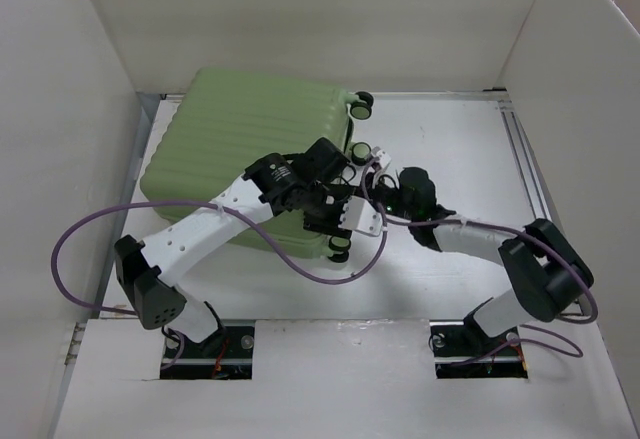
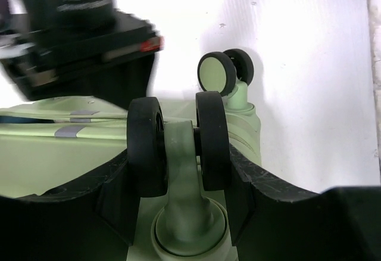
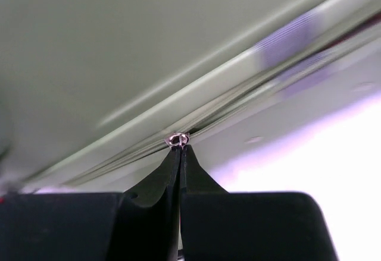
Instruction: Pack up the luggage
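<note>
well, the ribbed, light green luggage lies closed on our white table toward ten o'clock. our left fingers clamp its round black twin wheel; our right fingers pinch a tiny metal ring at its seam.

**Bright light, blurred close views**

The overhead view is evenly lit and sharp. In the left wrist view the table is blown out, the upper left blurred. In the right wrist view the luggage is mostly defocused.
</note>
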